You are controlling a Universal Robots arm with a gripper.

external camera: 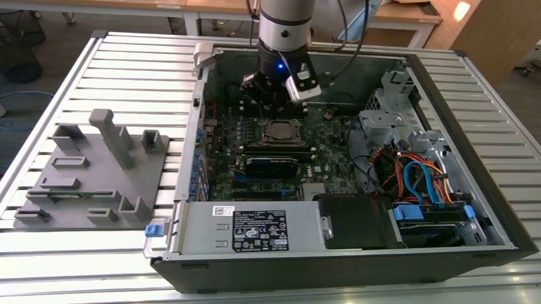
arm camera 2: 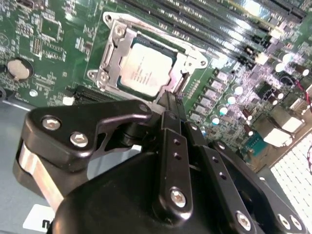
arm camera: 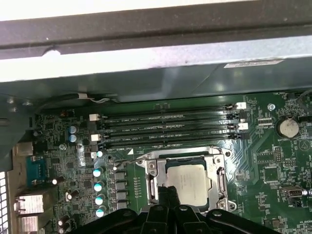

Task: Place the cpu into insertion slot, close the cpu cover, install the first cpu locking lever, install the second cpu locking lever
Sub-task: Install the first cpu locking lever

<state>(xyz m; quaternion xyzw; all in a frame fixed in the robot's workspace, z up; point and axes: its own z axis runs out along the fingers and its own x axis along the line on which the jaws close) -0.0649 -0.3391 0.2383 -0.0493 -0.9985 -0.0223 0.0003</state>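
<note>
Chip [arm camera 2: 146, 68] seated, cover [arm camera 2: 111, 51] down. Gripper [arm camera 2: 169, 100], jaws closed together, at cover's edge; latching wants steady, level push.

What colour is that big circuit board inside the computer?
The circuit board is green, clearest in the first wrist view.

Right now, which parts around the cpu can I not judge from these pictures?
- Second wrist view: one side of the cpu cover, hidden behind the end effector.
- First wrist view: one corner of the cpu, covered by the end effector.
- Exterior view: cpu cover latched or not, too small.
</note>
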